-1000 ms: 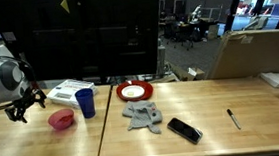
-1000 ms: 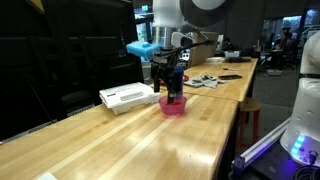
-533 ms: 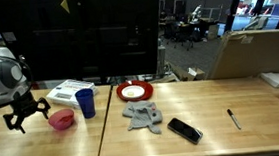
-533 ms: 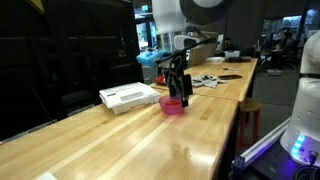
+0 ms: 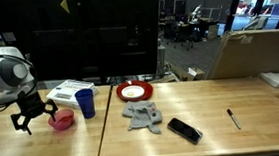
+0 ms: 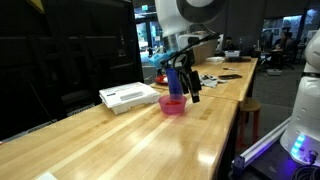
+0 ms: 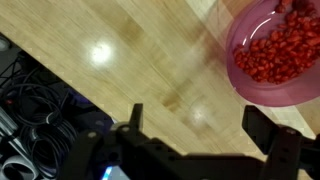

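Note:
My gripper point(image 5: 27, 119) point(image 6: 186, 88) point(image 7: 205, 125) is open and empty, hanging a little above the wooden table point(image 5: 184, 135). It is just beside a pink bowl point(image 5: 62, 119) point(image 6: 172, 104) point(image 7: 280, 55) filled with small red pieces. In the wrist view the bowl sits at the upper right, outside the fingers, with bare wood between them. A blue cup point(image 5: 85, 101) point(image 6: 165, 62) stands right behind the bowl.
A white flat box point(image 5: 68, 91) point(image 6: 128, 96) lies behind the cup. A red plate with a white disc point(image 5: 134, 90), a grey cloth point(image 5: 142, 115), a black phone point(image 5: 184, 131) and a pen point(image 5: 233, 118) lie further along the table. Cables point(image 7: 35, 100) lie off the table edge.
My gripper has swung from beside the bowl toward the table's front edge, coming lower and nearer to the bowl's side. Nothing else has moved.

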`<state>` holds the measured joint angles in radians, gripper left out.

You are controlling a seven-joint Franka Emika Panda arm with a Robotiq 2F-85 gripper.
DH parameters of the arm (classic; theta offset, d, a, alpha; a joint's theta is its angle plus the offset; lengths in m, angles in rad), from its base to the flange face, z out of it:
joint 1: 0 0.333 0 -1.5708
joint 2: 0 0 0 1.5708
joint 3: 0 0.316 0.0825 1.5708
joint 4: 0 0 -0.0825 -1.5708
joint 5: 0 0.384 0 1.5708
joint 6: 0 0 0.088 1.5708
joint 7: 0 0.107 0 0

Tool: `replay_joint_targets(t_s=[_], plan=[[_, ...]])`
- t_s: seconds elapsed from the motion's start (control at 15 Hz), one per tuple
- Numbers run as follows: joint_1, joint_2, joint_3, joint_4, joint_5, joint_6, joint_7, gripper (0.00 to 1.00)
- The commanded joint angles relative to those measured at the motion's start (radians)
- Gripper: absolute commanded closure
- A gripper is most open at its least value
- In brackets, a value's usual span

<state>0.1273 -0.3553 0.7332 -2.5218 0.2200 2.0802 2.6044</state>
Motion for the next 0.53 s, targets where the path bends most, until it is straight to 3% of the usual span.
replay_joint_targets(t_s=[0.0,0.47], plan=[[-0.072,-0.044,0.071,-0.005,0.011,0.009,0.000,0.00],[-0.117,0.014,0.118,0.015,-0.028,0.121,-0.002,0.00]])
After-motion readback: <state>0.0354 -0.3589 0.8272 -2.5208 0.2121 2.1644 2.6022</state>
